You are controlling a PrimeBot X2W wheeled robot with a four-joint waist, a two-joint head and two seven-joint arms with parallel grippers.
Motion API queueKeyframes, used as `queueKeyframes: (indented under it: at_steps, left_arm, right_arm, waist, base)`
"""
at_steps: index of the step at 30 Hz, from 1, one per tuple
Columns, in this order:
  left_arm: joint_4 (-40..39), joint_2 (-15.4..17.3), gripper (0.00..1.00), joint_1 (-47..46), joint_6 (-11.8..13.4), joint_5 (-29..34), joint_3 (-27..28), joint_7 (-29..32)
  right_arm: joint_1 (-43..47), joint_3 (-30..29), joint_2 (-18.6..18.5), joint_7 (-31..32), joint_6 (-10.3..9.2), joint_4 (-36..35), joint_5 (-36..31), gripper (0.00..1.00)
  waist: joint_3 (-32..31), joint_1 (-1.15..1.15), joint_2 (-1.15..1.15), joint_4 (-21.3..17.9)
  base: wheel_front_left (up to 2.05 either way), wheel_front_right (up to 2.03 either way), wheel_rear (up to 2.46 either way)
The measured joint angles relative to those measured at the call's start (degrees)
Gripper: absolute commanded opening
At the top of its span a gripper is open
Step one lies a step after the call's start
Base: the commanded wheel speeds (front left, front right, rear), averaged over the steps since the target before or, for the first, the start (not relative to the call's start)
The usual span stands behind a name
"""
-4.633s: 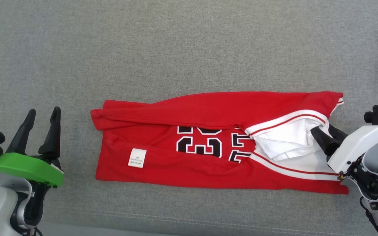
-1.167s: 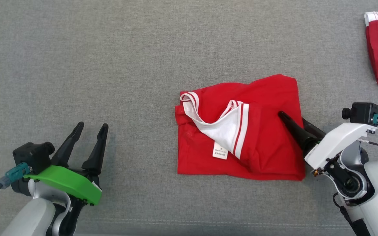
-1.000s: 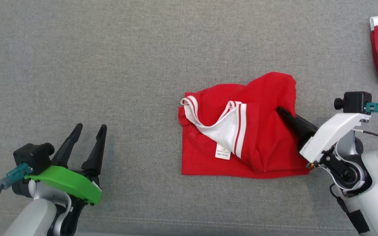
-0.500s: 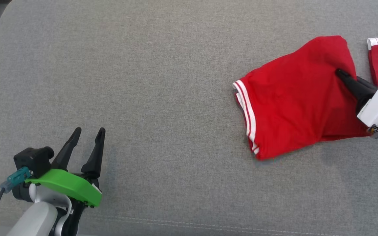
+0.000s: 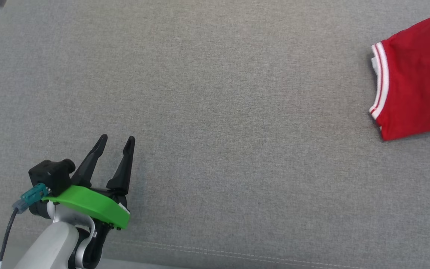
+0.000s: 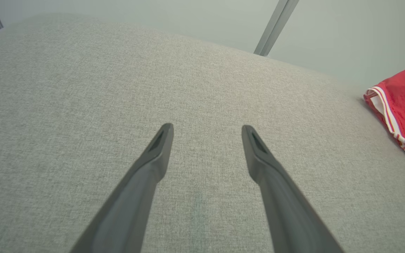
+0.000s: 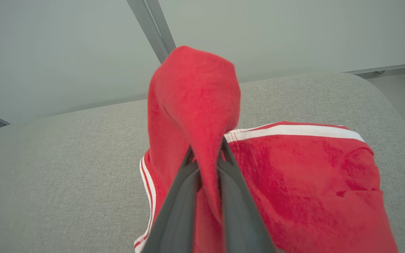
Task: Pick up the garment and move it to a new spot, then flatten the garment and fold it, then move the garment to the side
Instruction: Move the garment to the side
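The right end effector (image 7: 206, 158) pinches narrow on a raised fold of the red garment (image 7: 195, 91), so that arm is nearer. From the left end effector (image 5: 117, 138) (spread wide, empty) the garment lies well apart toward 2 o'clock on the grey fabric surface (image 5: 215, 112). Its right part is cut off, so I cannot tell its long axis. Where it meets another red cloth (image 7: 301, 168) behind is unclear.

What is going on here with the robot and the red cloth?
The right gripper is shut on a bunched fold of the red garment, which looks already folded and is at the far right of the grey padded surface. The left gripper is open and empty, low over the surface at the left.
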Motion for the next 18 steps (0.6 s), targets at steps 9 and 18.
queueKeyframes:
  at_steps: [9, 18]
  left_arm:
    - [0.01, -0.08, 1.0, -0.91, 0.02, 1.35, -0.27, -0.01]
    - [-0.09, 0.85, 1.0, -0.75, 0.6, 1.15, 3.05, -0.49]
  right_arm:
    - [-1.64, -4.19, -3.16, -0.37, -0.85, 4.65, -2.23, 0.0]
    - [-3.82, -5.71, -3.79, -0.4, -0.85, 7.4, -2.76, 0.07]
  waist:
    - [1.47, 0.0, 0.0, 3.33]
    - [4.7, 0.0, 0.0, 4.16]
  base:
    - [0.0, 0.0, 0.0]
    - [0.0, 0.0, 0.0]
